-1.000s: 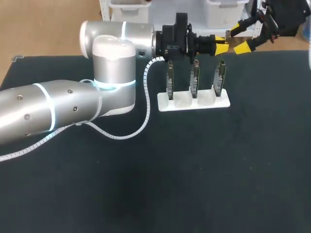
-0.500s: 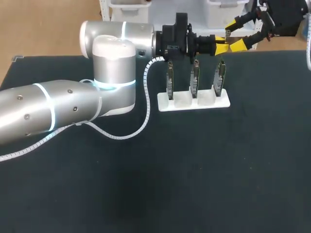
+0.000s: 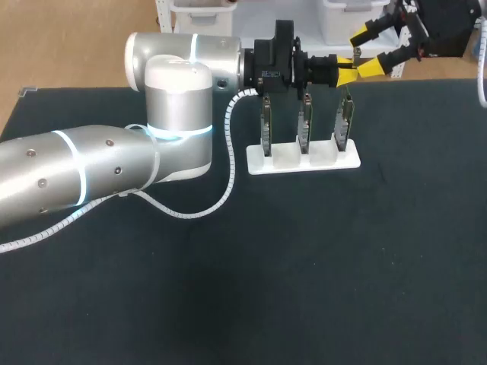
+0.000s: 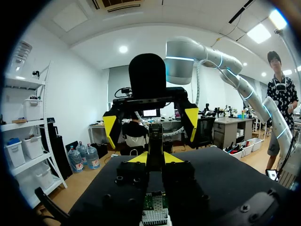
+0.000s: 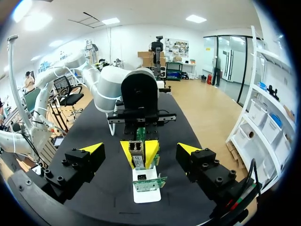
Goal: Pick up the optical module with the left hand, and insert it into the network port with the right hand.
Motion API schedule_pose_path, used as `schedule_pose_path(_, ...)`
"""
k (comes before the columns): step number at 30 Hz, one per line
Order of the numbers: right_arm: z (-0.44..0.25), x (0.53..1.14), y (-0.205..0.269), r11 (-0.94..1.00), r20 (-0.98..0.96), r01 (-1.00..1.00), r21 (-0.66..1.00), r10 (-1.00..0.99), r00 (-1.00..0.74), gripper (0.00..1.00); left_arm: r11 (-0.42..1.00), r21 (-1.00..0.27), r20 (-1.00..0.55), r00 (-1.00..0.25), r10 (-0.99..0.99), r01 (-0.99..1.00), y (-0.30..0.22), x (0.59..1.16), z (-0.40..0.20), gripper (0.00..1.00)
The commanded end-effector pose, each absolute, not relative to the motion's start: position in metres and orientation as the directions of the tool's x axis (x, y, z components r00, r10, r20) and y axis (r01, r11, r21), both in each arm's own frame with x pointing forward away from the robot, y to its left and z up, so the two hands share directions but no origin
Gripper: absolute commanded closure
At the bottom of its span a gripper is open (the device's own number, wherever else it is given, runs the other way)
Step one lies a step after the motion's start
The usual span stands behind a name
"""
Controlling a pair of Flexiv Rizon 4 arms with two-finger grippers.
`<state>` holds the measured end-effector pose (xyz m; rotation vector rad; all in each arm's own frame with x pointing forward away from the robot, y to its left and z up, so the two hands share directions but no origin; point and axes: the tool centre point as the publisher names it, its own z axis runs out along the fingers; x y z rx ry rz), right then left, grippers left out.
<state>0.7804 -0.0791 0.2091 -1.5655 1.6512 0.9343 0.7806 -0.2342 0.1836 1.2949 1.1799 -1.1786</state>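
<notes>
At the far edge of the table (image 3: 396, 228), our left gripper (image 3: 345, 71) held the optical module (image 5: 136, 151) tight between its yellow tips, over the white stand (image 3: 304, 161) with three small boards (image 3: 303, 122). Our right gripper (image 3: 359, 53) faced it, fingers spread wide on both sides of the module, not touching it.

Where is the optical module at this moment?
Head view: the optical module is held in the left gripper at the far edge of the table, above the rightmost board of the white stand, between the open fingers of the right gripper.
</notes>
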Motion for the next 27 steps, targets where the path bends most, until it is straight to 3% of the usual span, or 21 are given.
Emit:
schedule_pose_path(1, 0.2112, 0.7789, -0.0788, 0.020, -0.854, -0.999, 0.047, -0.518, -0.051, 0.00, -0.038, 0.054, -0.998, 0.056, 0.042, 0.998, -0.2337, 0.7792, 0.1841, 1.00)
schedule_pose_path(20, 0.2129, 0.7742, -0.0727, -0.002, -0.853, -0.999, 0.048, -0.520, -0.040, 0.03, -0.038, 0.054, -0.998, 0.056, 0.042, 0.998, -0.2337, 0.7792, 0.1841, 1.00)
schedule_pose_path(21, 0.2128, 0.7741, -0.0725, -0.003, -0.853, -0.999, 0.048, -0.520, -0.039, 0.55, -0.038, 0.054, -0.998, 0.056, 0.042, 0.998, -0.2337, 0.7792, 0.1841, 1.00)
schedule_pose_path(22, 0.2128, 0.7740, -0.0724, -0.004, -0.854, -0.999, 0.048, -0.519, -0.039, 0.91, -0.038, 0.054, -0.998, 0.056, 0.042, 0.998, -0.2337, 0.7792, 0.1841, 1.00)
schedule_pose_path(23, 0.2128, 0.7739, -0.0724, -0.005, -0.854, -0.999, 0.049, -0.518, -0.039, 1.00, -0.038, 0.054, -0.998, 0.056, 0.042, 0.998, -0.2337, 0.7792, 0.1841, 1.00)
schedule_pose_path(27, 0.2126, 0.7734, -0.0718, -0.004, -0.856, -0.999, 0.048, -0.516, -0.039, 1.00, -0.038, 0.054, -0.998, 0.056, 0.042, 0.998, -0.2337, 0.7792, 0.1841, 1.00)
